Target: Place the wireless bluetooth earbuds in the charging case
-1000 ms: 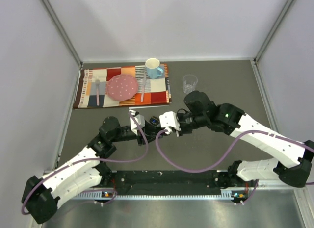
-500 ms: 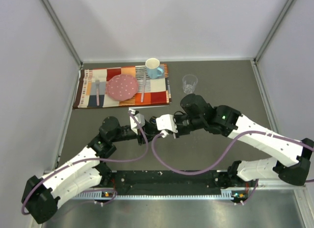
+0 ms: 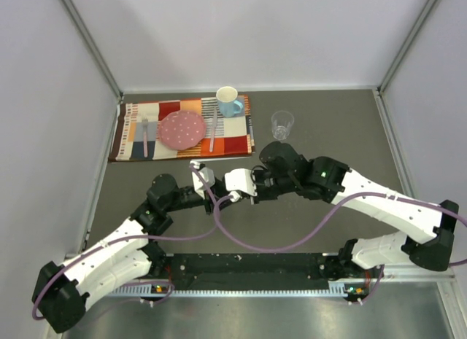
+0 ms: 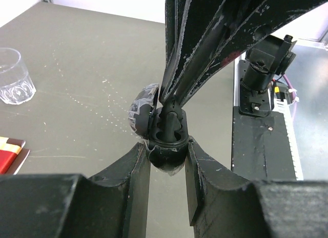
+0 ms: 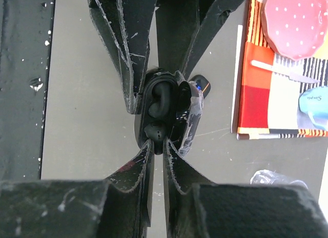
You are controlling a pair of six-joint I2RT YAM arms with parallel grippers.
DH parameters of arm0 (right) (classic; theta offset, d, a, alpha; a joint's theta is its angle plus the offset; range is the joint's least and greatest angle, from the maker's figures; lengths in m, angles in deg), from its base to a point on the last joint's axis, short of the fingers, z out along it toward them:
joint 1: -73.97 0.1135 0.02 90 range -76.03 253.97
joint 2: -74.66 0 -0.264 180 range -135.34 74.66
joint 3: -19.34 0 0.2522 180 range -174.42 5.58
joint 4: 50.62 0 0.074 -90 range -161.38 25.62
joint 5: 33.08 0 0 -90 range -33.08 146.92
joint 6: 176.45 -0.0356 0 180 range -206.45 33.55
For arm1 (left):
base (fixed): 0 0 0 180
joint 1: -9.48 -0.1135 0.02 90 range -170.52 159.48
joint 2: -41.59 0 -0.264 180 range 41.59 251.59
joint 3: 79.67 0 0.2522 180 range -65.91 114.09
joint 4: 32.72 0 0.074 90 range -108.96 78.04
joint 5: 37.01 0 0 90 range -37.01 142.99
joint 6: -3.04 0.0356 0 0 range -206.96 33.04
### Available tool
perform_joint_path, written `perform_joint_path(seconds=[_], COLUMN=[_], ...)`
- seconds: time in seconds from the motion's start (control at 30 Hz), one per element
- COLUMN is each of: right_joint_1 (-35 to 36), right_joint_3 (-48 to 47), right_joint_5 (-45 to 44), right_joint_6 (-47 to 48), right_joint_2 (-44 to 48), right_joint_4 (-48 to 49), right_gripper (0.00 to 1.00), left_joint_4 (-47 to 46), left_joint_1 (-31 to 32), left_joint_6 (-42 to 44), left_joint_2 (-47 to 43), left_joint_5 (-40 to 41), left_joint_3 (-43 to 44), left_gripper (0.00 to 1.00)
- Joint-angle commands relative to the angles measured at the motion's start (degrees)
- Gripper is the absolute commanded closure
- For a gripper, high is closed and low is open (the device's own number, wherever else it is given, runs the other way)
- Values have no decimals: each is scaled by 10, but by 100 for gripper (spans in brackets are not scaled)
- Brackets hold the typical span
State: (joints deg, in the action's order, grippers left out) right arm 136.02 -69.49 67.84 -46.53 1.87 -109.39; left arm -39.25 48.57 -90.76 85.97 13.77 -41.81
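Gripping charging case [image 4: 165,160], left hand [image 4: 166,145]; mug [image 5: 313,106] lettering partly readable.

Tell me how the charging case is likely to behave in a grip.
Charging case looks glossy and rounded, so probably slippery in the left gripper. Its open lid sticks out sideways, so it may snag or strain easily.

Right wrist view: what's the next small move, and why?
Probably ease the earbud deeper into its slot: the right gripper pinches it at the mouth of the open case, seemingly not yet seated, while the left gripper clamps the case.
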Motion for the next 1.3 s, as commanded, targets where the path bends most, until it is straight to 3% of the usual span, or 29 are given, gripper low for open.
perform_joint_path(seconds=[0.0,0.23,0.43,0.67,0.73,0.77,0.8,0.83,0.9,1.1,1.27], right_joint_1=[10,12,12,11,12,11,11,-2,-33,-101,-100], right_joint_3=[-25,-18,25,81,93,109,115,115,105,113,125], right_joint_5=[-32,-35,-27,-39,-79,-105,-188,-225,-251,-166,-157], right_joint_6=[-24,-35,-42,-70,-105,-123,-188,-229,-347,-602,-708], right_joint_2=[-13,5,77,152,165,175,177,178,167,155,139], right_joint_4=[7,32,110,185,226,244,266,278,273,272,292], right_gripper=[87,67,50,42,38,36,26,22,21,26,31], left_joint_4=[-84,-76,-72,-71,-76,-79,-81,-91,-103,-144,-205], left_joint_1=[3,3,3,3,3,3,3,3,3,3,2], left_joint_6=[-9,-2,-1,0,1,1,1,1,1,-9,-25], left_joint_2=[-18,-20,-21,-25,-26,-30,-32,-33,-39,-52,-57], left_joint_5=[-10,19,28,38,42,45,48,51,56,56,44], left_joint_3=[6,1,-5,-10,-12,-13,-17,-19,-26,-41,-62], left_gripper=[100,100,100,100,100,100,100,100,100,100,100])
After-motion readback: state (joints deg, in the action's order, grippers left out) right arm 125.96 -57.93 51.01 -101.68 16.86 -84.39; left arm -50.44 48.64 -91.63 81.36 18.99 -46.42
